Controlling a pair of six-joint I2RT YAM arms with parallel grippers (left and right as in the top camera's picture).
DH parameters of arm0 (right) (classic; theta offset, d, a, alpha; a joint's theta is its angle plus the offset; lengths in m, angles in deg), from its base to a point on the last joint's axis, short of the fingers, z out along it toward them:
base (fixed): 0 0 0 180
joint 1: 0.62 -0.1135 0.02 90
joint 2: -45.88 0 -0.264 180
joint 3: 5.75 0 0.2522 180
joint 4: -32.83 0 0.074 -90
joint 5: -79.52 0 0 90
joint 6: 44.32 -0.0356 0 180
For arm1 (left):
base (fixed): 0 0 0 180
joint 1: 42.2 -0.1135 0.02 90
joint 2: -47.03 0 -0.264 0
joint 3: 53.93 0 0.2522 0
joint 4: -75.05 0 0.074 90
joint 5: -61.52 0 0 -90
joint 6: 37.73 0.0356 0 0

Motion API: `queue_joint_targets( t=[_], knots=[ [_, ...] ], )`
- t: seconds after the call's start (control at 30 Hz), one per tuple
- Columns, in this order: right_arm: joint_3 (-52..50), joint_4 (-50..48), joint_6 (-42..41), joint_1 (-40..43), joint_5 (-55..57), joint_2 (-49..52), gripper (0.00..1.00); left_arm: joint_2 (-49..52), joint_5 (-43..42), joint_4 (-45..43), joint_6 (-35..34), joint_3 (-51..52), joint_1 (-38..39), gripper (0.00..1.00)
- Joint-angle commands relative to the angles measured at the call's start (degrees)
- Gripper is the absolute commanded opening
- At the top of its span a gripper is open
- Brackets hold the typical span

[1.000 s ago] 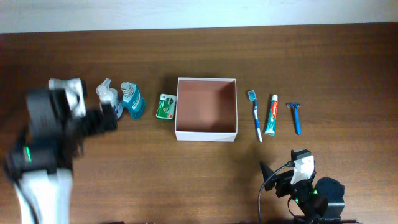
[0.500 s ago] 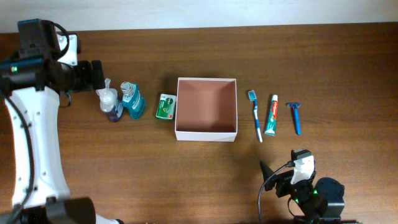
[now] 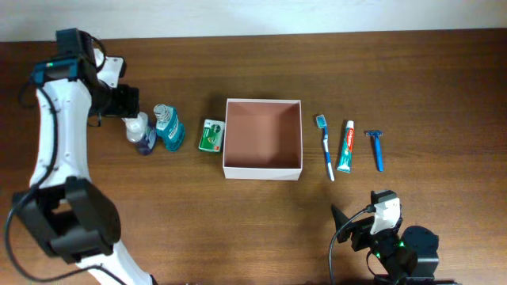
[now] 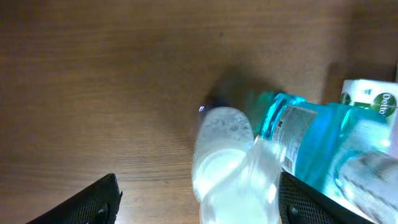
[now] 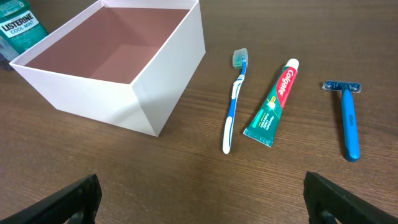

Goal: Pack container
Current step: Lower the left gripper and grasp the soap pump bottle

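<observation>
The box (image 3: 263, 134) sits open-topped and empty at the centre of the overhead frame, on the counter (image 3: 412, 71). Its mouth faces up, so items can be lowered straight in.

A small green packet (image 3: 211, 135) lies just beside its left wall. Further left stand a blue mouthwash bottle (image 3: 166, 127) and a clear spray bottle (image 3: 141, 133), the two close together. To the right of the box, a toothbrush (image 3: 325, 146), a toothpaste tube (image 3: 346, 147) and a razor (image 3: 376, 149) lie flat and parallel. This split layout probably gives each arm its own side to serve.

The left fingers (image 4: 196, 186) are at the upper left of the overhead frame. They are spread to either side of the spray bottle and are not seen to press on it, which suggests this bottle is the first pick. The box is well apart from these fingers, to their right, with the mouthwash and the packet between.

The right fingers (image 5: 205, 202) are at the lower right of the overhead frame, spread wide with nothing between them. From the right wrist the box fills the upper left of the frame, ahead of these fingers and apart from them.
</observation>
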Motion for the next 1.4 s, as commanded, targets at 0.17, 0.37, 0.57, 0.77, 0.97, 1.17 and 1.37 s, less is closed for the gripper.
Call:
queue_joint_targets(
  t=[0.17,0.37,0.57,0.77,0.97,1.17,1.37],
  knots=[
    [-0.26,0.20,-0.48,0.33,-0.68,-0.57,0.99,5.35,-1.22,-0.31,2.12,-0.87,0.37,0.72],
    [-0.26,0.20,-0.48,0.33,-0.68,-0.57,0.99,5.35,-1.20,-0.66,2.12,-0.87,0.37,0.50],
    [-0.26,0.20,-0.48,0.33,-0.68,-0.57,0.99,5.33,-1.25,0.24,2.08,-0.87,0.37,0.30],
    [-0.26,0.20,-0.48,0.33,-0.68,-0.57,0.99,5.35,-1.25,1.33,2.08,-0.72,0.37,0.65],
    [-0.26,0.20,-0.48,0.33,-0.68,-0.57,0.99,5.35,-1.27,5.01,1.42,-0.57,0.37,0.69],
    [-0.26,0.20,-0.48,0.33,-0.68,-0.57,0.99,5.35,-1.22,7.74,0.76,-0.57,0.37,0.57],
    [-0.26,0.20,-0.48,0.33,-0.68,-0.57,0.99,5.35,-1.25,9.29,-0.09,-0.57,0.37,0.46]
  ],
)
